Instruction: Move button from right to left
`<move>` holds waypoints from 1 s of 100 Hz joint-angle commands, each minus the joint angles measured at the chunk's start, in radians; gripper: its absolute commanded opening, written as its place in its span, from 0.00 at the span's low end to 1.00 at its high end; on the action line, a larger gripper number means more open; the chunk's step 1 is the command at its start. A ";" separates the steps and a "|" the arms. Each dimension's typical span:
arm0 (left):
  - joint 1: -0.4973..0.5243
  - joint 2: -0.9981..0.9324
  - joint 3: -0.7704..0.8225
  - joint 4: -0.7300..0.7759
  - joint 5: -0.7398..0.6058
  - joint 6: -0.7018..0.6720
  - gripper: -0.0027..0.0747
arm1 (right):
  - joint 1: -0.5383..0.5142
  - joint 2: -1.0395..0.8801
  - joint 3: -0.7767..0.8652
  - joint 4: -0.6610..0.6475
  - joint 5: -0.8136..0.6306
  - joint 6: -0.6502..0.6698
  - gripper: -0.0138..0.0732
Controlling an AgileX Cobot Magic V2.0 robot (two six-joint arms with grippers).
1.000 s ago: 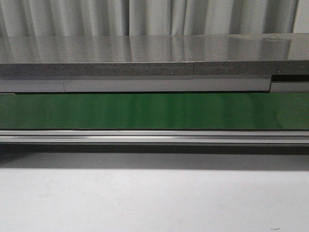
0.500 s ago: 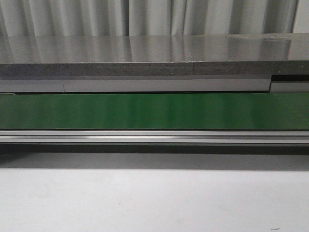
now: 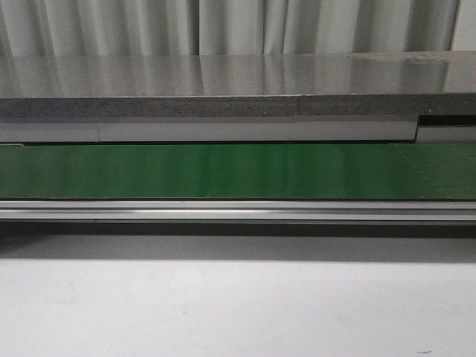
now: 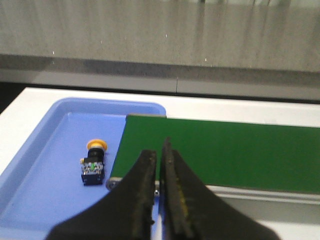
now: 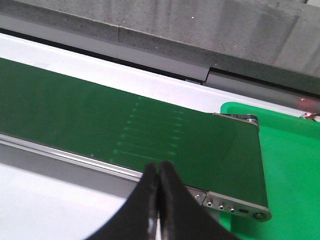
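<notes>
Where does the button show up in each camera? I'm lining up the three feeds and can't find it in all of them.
Front view: not in it; only the green conveyor belt and bare table.
Left wrist view: the button lies in the blue tray, beside the belt's end.
Right wrist view: not in it; a green tray sits at the belt's other end.
Shared landmark: the green conveyor belt.
</notes>
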 commanded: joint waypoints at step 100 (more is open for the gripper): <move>-0.006 -0.271 0.501 -0.009 -0.537 -0.067 0.04 | 0.001 0.006 -0.026 0.019 -0.071 -0.006 0.08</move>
